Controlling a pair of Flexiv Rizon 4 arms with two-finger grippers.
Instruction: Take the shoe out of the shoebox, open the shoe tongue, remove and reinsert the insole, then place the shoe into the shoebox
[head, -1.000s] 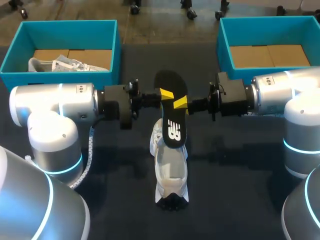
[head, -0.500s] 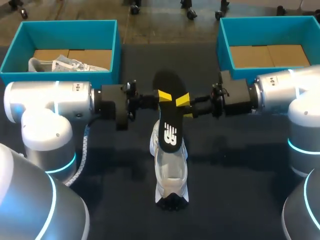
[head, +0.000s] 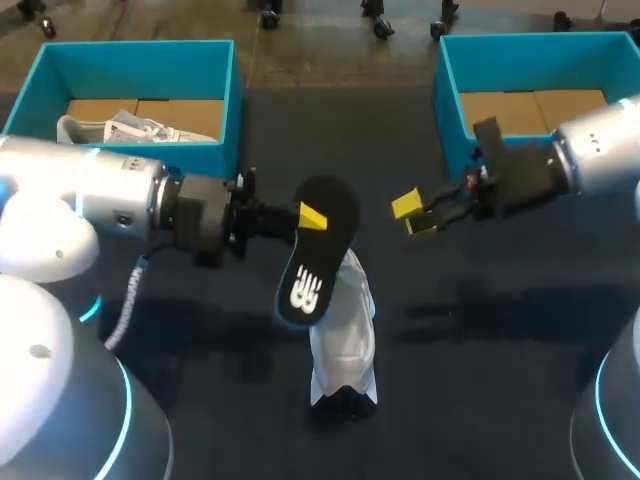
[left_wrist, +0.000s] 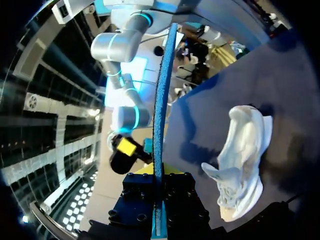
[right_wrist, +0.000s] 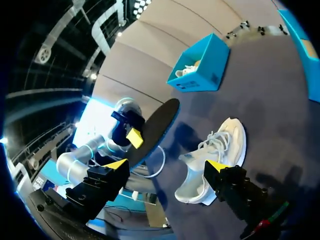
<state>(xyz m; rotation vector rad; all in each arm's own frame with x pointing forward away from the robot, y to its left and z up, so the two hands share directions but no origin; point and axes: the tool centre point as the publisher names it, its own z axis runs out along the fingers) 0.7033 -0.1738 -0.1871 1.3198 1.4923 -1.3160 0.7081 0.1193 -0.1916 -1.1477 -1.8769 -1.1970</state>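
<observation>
A black insole (head: 318, 245) hangs tilted over the white shoe (head: 343, 335), which lies on the dark table. My left gripper (head: 310, 218) is shut on the insole's upper edge. In the left wrist view the insole (left_wrist: 162, 100) runs edge-on between the fingers, with the shoe (left_wrist: 242, 160) beside and below. My right gripper (head: 412, 215) is open and empty, a short way right of the insole. In the right wrist view its own gripper (right_wrist: 166, 165) is spread wide, with the insole (right_wrist: 152, 130) and the shoe (right_wrist: 215, 155) ahead of it.
A teal shoebox (head: 225, 100) at the back left holds a second white shoe (head: 130, 128). Another teal shoebox (head: 450, 95) at the back right shows only its cardboard floor. A white cable (head: 130, 300) trails by my left arm.
My right gripper opened, let go of the insole and drew back to the right. My left gripper kept hold and swung the insole's lower end leftward and down.
</observation>
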